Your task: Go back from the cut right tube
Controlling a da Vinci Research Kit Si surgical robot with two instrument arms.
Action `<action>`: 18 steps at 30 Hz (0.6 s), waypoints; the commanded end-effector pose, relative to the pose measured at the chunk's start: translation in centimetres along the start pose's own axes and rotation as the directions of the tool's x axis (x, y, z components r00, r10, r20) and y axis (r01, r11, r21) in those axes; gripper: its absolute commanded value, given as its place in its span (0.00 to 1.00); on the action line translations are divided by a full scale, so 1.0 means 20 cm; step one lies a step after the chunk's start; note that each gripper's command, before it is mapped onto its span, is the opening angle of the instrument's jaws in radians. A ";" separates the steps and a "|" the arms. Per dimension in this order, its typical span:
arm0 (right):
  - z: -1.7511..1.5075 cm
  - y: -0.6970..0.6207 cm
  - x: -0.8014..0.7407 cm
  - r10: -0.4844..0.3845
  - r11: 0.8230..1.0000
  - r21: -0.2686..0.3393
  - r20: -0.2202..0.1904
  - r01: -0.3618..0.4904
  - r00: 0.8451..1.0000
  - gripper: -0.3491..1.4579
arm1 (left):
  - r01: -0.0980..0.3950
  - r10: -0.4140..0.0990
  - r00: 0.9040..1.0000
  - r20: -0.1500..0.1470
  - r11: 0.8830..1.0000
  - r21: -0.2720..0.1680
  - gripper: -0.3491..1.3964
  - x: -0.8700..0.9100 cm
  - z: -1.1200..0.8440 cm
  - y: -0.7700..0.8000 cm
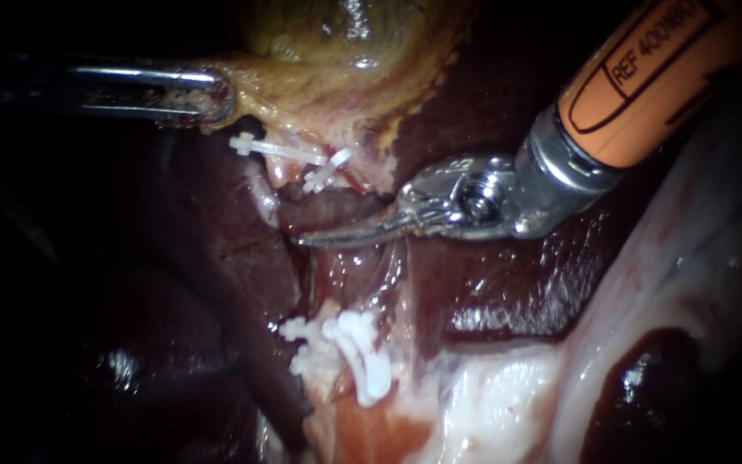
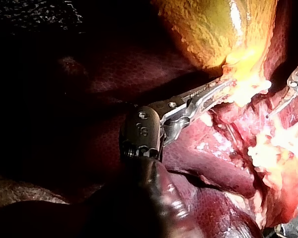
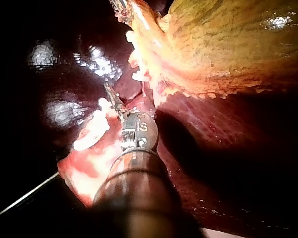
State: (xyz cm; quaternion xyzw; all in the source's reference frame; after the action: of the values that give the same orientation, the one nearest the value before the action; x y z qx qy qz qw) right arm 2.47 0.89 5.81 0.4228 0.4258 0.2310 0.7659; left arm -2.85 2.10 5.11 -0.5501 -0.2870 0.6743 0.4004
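Item one, the liver (image 1: 491, 292): a dark red, glossy mass lying under and around both of my instruments. Item two, the gallbladder (image 1: 337, 51): yellow-green with a ragged pale fringe, just ahead of my left instrument's tip and above my right one. Item three, my right instrument (image 1: 315, 238): an orange shaft with a steel wrist and slim curved blades. The blades lie together and hold nothing, their point hanging over raw tissue between the two clip groups. Item four, my left instrument (image 1: 215, 99): slotted jaws clamped on the gallbladder's fringe from both sides, a grip the left wrist view confirms. Item five, the cut tube (image 1: 330, 311): a short, pale pink stump below my right blades, apart from them, with its free end facing up towards the blade tip. I cannot tell for sure which of the two tubes it is. Item six, the lower clips (image 1: 362, 357): white, bunched on that stump. Item seven, the upper clips (image 1: 281, 150): white and thin, just beyond my left jaws, under the gallbladder.
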 end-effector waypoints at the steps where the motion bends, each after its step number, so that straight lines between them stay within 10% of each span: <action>1: 0.000 0.000 0.000 0.001 1.000 -0.002 0.002 -0.001 1.000 0.00 | 0.000 0.000 1.000 0.000 1.000 -0.001 0.00 0.000 0.000 0.000; 3: 0.000 0.000 0.000 0.000 1.000 0.009 -0.012 0.001 1.000 0.05 | 0.000 0.000 1.000 0.000 1.000 -0.001 0.00 0.000 0.000 0.000; 7: 0.001 0.001 -0.002 -0.003 1.000 0.007 -0.015 0.003 1.000 0.76 | 0.000 0.000 1.000 0.000 1.000 -0.001 0.00 0.000 0.000 0.000; 15: 0.001 0.003 -0.004 -0.071 0.988 -0.139 -0.067 0.061 0.995 0.98 | 0.000 0.000 1.000 0.000 1.000 -0.001 0.00 0.000 0.000 0.000; 18: -0.003 -0.001 -0.007 -0.168 0.960 -0.227 -0.007 0.162 0.986 0.98 | 0.000 0.000 1.000 0.000 1.000 -0.001 0.00 0.000 0.000 0.000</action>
State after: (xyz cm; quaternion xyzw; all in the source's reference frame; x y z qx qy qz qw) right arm 2.31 0.77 5.82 0.2737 0.4338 0.2021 0.8343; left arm -2.84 2.09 5.11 -0.5502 -0.2873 0.6743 0.4001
